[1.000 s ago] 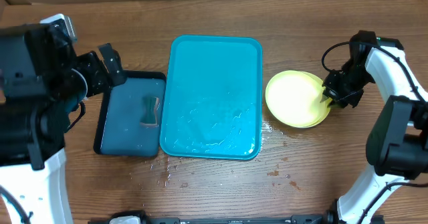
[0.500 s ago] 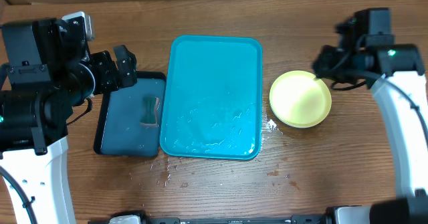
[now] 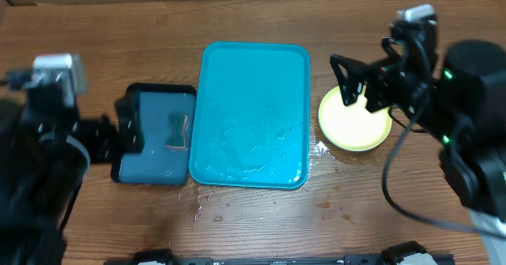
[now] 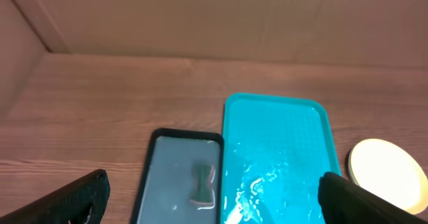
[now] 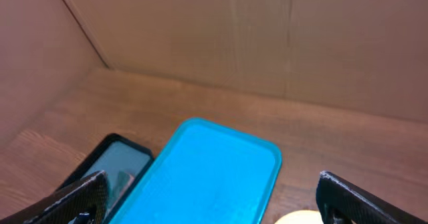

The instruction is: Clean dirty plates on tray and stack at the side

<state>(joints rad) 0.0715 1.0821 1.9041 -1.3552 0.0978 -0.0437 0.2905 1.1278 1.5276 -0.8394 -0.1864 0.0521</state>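
Note:
The cyan tray (image 3: 253,51) lies mid-table, wet, with no plates on it; it also shows as the tray (image 4: 274,127) and the tray (image 5: 207,177). A lime-yellow plate (image 3: 356,126) with a pale centre rests on the wood to the tray's right, also seen as the plate (image 4: 388,174). Whether other plates lie under it I cannot tell. My right gripper (image 3: 364,83) hangs high over the plate's far edge, open and holding nothing. My left gripper (image 3: 118,134) is raised over the black tray's left edge, open and holding nothing.
A smaller black tray (image 3: 150,166) left of the cyan one holds a sponge (image 3: 178,132). Water drops lie on the wood by the cyan tray's front edge (image 3: 324,150). A cardboard wall (image 4: 214,17) stands behind the table.
My right gripper opened, let go of the plate's right rim and rose above it. The plate now rests alone on the wood. My left arm pulled back toward the table's front and lifted.

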